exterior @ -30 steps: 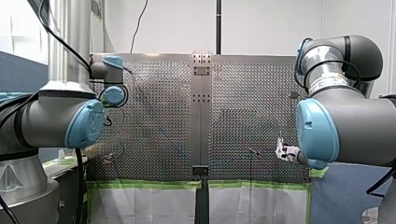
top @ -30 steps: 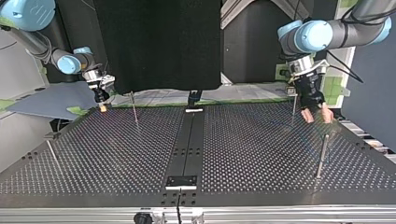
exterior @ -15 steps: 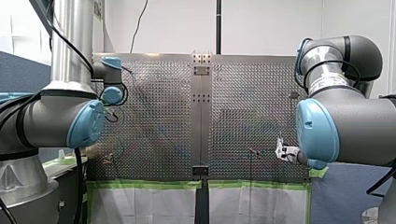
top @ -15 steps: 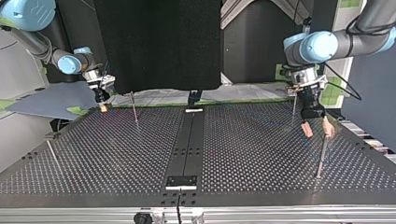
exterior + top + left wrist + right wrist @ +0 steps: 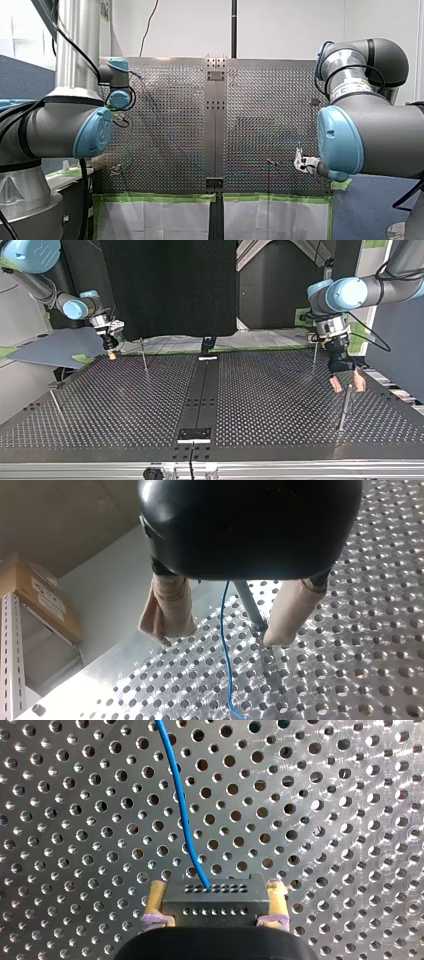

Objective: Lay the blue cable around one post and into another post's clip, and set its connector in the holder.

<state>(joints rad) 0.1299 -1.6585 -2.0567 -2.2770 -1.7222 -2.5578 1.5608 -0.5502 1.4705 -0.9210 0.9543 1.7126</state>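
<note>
Blue cable point(image 5: 225, 665) threads open left end effector point(image 5: 220, 637) — right end effector point(image 5: 216, 889) seemingly clamps connector point(image 5: 215, 904).

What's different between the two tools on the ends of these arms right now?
The left tool stands open, holding nothing; the right tool is shut on a black connector. The left tool has wide beige pads; the right tool has slim yellow fingers. The blue cable merely passes between the left tool's fingers, yet ends in the connector the right tool grips. Both point at the perforated table.
</note>
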